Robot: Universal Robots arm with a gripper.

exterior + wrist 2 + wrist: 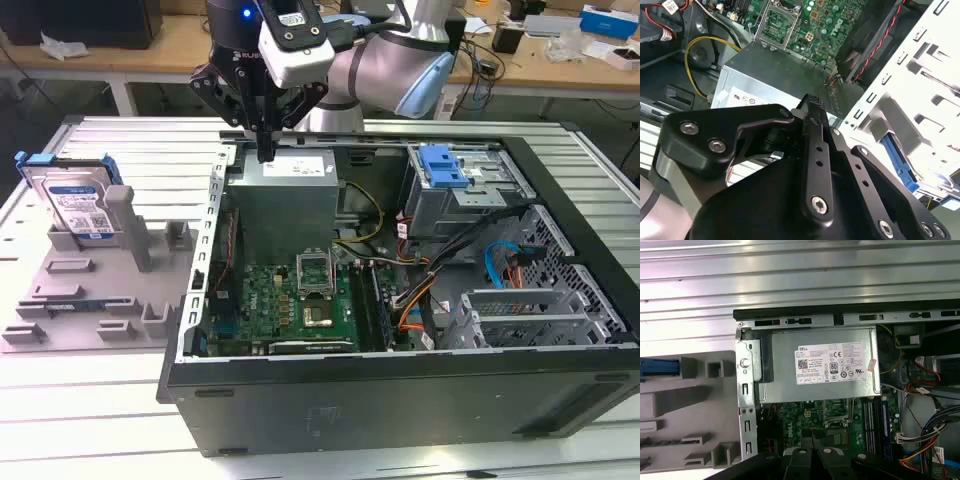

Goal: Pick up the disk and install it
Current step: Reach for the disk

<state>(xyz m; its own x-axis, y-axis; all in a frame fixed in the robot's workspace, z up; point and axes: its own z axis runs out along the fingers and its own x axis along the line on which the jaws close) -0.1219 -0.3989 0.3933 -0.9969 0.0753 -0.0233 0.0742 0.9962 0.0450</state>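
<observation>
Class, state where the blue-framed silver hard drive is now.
On the exterior view's left, the blue-framed silver rectangular hard drive rests in the grey plastic fixture, beside the open computer case.

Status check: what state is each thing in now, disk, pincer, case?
Silver rectangular hard disk in blue plastic bracket: propped in the grey plastic holder, ungripped.
Black pincer: shut, empty, above the grey metal power supply box.
Black metal computer case: lying on its side, open.
</observation>
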